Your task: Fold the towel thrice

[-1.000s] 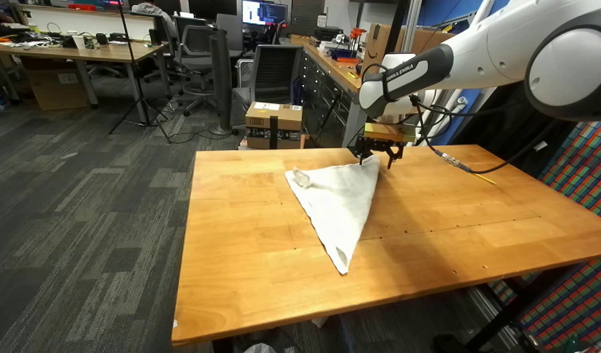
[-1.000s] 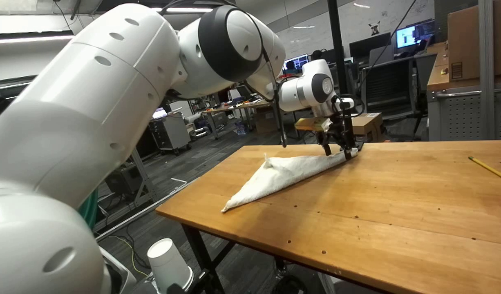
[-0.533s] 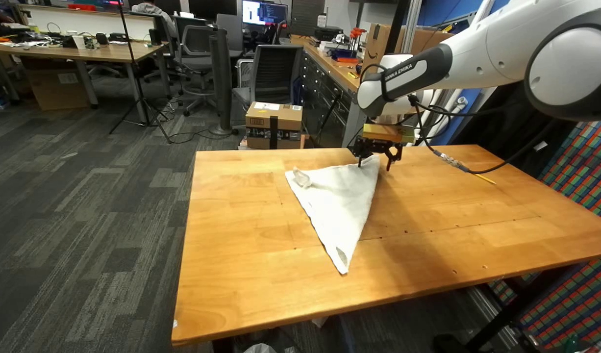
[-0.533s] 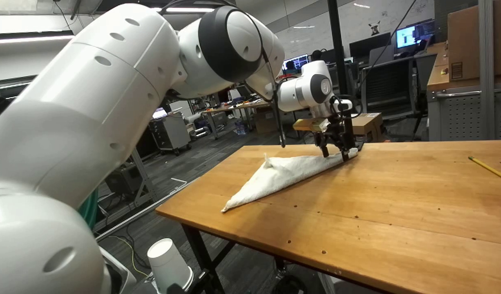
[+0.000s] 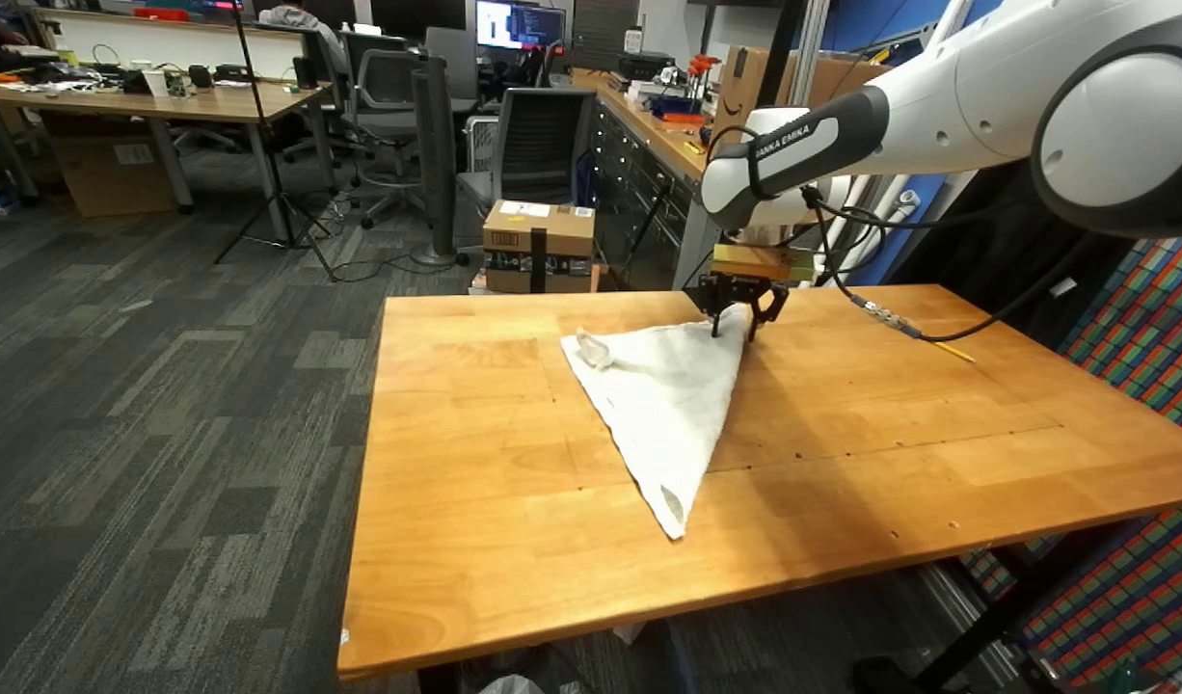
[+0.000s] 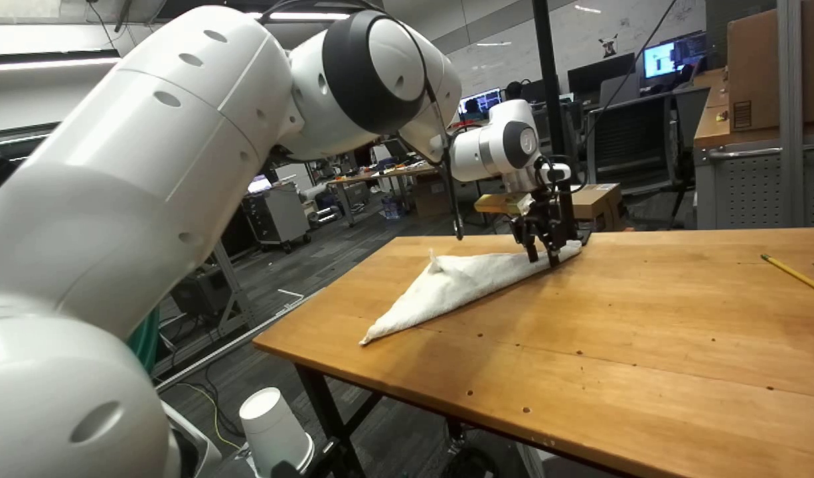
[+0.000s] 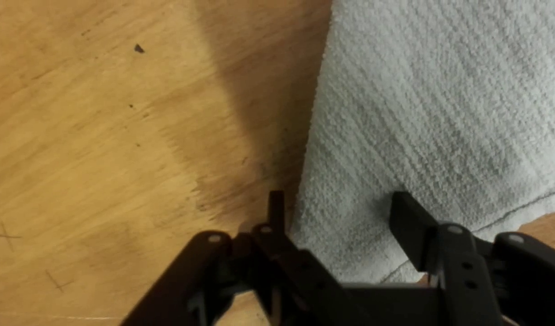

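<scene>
In an exterior view the towel (image 5: 660, 405) lies triangular on the tabletop (image 5: 475, 520), its long axis running from beside the far edge to a tip pointing at the near edge. The tool (image 5: 733, 336), partway spread, straddles the towel's border at the far end; contact is hard to make out, and the wrist view crops the towel.

The white triangular cloth towel (image 5: 663, 405) lies on the orange-brown flat wooden surface (image 5: 475, 540), left of the thin yellow wooden pencil (image 6: 799, 275) in both exterior views. Behind the surface stands a brown rectangular cardboard box (image 5: 514, 241). In the wrist view, the slender black fingers (image 7: 408, 224) straddle the towel's left edge.
</scene>
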Available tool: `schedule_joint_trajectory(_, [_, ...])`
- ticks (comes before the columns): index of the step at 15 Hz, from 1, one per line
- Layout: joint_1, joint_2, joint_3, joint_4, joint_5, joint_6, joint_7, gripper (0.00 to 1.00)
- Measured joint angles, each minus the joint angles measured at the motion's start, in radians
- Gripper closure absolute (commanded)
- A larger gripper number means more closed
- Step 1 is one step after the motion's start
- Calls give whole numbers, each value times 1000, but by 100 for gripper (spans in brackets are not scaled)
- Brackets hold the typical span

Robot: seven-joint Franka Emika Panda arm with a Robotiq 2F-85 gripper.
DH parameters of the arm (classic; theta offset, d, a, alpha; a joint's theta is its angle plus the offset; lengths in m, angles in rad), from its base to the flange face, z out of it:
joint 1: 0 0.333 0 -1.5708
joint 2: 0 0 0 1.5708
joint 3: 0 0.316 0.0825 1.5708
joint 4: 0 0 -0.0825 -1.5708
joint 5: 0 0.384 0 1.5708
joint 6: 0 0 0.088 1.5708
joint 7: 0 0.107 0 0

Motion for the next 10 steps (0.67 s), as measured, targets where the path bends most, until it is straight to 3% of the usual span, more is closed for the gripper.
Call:
schedule_joint_trajectory(4, [1, -2, 2, 1, 0, 0, -2, 100])
schedule_joint_trajectory(10, [1, -24, 2, -5, 0, 0, -5, 98])
